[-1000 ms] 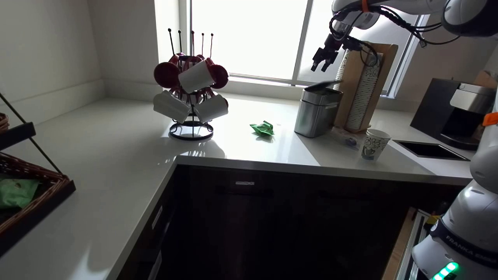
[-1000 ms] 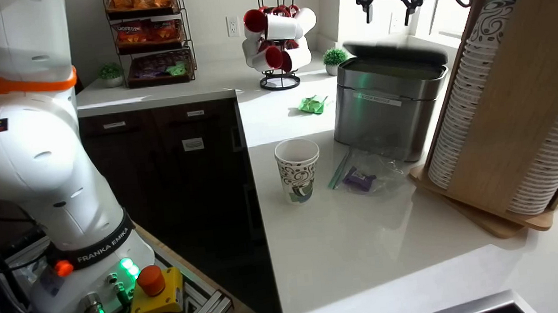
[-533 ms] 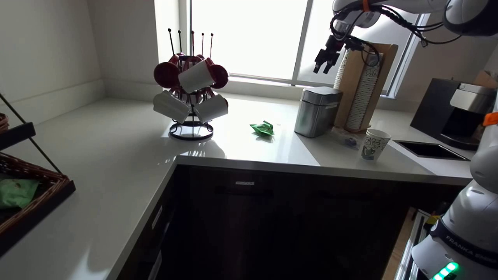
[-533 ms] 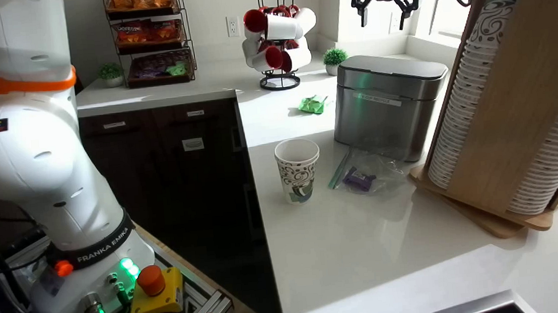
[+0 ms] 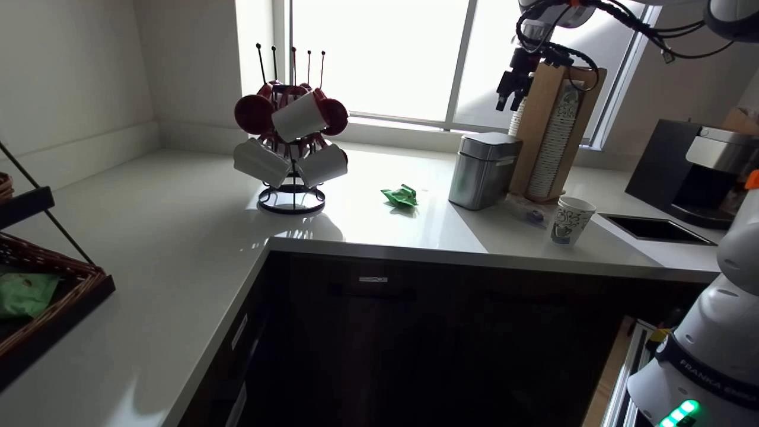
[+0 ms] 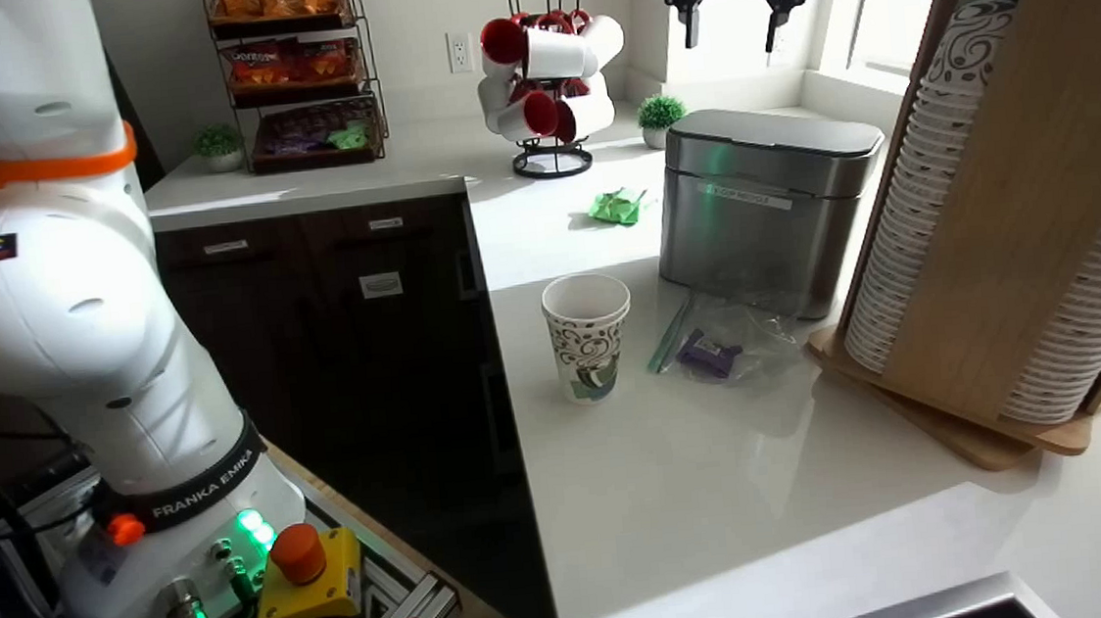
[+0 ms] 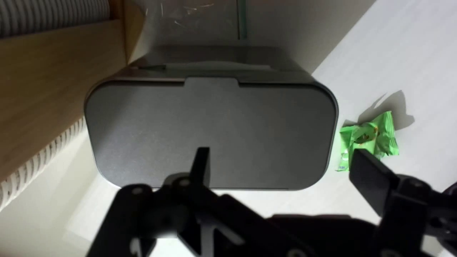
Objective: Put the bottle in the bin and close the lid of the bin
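The bin (image 5: pixel 479 181) is a grey metallic container on the counter, also in the exterior view (image 6: pixel 747 244) and the wrist view (image 7: pixel 228 57). Its lid (image 6: pixel 772 131) lies flat and shut on top; the lid fills the middle of the wrist view (image 7: pixel 210 128). The bottle is out of view; the shut lid hides the bin's inside. My gripper (image 6: pixel 731 45) is open and empty, in the air above the bin. In the wrist view its fingers (image 7: pixel 282 150) are wide apart with nothing between them. It also shows near the cup holder in an exterior view (image 5: pixel 508 107).
A tall wooden cup holder (image 6: pixel 1012 174) stands close beside the bin. A paper cup (image 6: pixel 587 340) and a plastic bag with a purple wrapper (image 6: pixel 711 353) lie in front. A green packet (image 5: pixel 401 196) and a mug rack (image 5: pixel 292 148) are on the counter.
The bin's lid has swung down from partly open to shut. My gripper, open throughout, has shifted sideways above the bin, toward the cup holder in an exterior view.
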Motion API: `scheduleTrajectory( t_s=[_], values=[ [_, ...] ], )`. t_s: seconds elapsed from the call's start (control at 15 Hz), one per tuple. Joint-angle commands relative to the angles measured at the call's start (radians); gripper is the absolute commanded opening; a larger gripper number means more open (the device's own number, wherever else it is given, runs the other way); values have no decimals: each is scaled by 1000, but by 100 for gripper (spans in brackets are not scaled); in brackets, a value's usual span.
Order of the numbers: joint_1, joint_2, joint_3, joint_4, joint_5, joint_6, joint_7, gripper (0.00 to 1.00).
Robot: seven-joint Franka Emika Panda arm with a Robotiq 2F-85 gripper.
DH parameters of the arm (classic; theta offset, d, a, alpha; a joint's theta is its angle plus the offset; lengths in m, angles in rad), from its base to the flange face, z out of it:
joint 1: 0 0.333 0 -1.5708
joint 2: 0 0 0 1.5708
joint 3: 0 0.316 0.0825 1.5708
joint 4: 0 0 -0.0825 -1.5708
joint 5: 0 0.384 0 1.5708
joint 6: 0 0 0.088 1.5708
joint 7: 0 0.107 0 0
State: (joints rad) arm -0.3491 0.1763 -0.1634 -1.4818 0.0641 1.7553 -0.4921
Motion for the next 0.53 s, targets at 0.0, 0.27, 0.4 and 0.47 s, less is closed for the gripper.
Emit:
scheduleTrajectory(
  t_s=[0.0, 0.27, 0.4, 0.47],
  values=[
    [29, -113, -23, -136, -55, -2, 31, 100],
    [38, -212, -46, -281, -46, 79, 74, 100],
    [42, -150, -55, -188, -46, 32, 49, 100],
    [43, -166, -58, -212, -47, 41, 52, 100]
  ],
)
